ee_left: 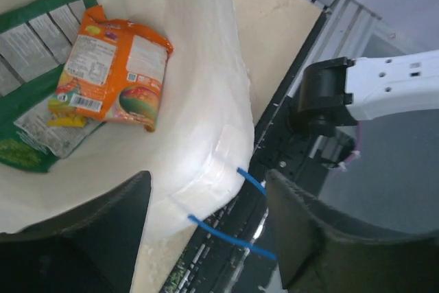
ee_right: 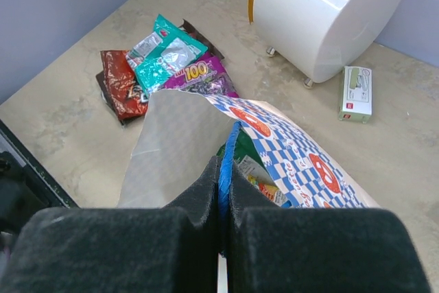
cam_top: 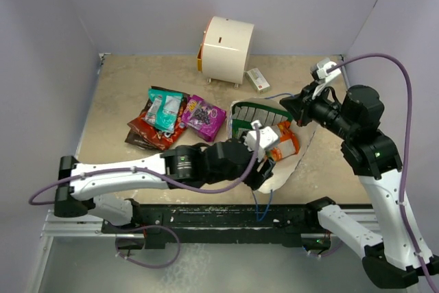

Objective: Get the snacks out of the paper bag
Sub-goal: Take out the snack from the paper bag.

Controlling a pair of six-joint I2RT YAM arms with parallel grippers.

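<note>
The paper bag (cam_top: 302, 147) lies open on the table with its white inside showing. An orange packet (cam_top: 285, 145) and a green-and-white packet (cam_top: 257, 118) lie inside it. Both also show in the left wrist view, the orange one (ee_left: 113, 73) on top of the green-and-white one (ee_left: 27, 66). My left gripper (cam_top: 266, 159) is open and empty at the bag's mouth, its jaws (ee_left: 206, 231) either side of the near rim and a blue handle (ee_left: 226, 231). My right gripper (ee_right: 224, 176) is shut on the other blue string handle (ee_right: 225, 156) and holds the bag's checked side (ee_right: 295, 162) up.
Teal (cam_top: 164, 108), purple (cam_top: 204, 116) and dark brown (cam_top: 147, 132) packets lie in a pile left of the bag. A white cylindrical appliance (cam_top: 226, 49) and a small white box (cam_top: 258, 79) stand at the back. Walls close in on three sides.
</note>
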